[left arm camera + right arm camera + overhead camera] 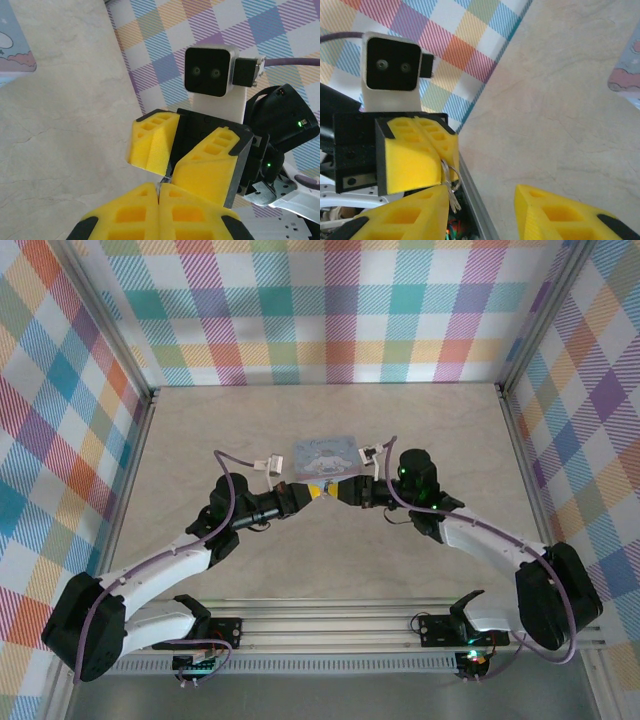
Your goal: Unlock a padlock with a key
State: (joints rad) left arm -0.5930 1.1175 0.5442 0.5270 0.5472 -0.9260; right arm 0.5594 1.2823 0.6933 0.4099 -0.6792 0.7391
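Note:
My left gripper (311, 492) and right gripper (336, 492) meet tip to tip at the table's middle, just in front of the tin. In the left wrist view the left gripper (160, 187) is shut, and a thin sliver of the metal key (163, 180) pokes out between its yellow pads. The right wrist view shows the key (452, 197) hanging on a small ring (451, 175) from those shut fingers (415, 160). The right gripper (481, 192) is open, its left fingertip close beside the key and nothing between its fingers. The padlock is out of view.
A pale blue tin with a white cartoon figure (325, 455) lies flat just behind the grippers; its corner (15, 42) appears in the left wrist view. Plaid walls enclose the table on three sides. An aluminium rail (330, 625) runs along the near edge.

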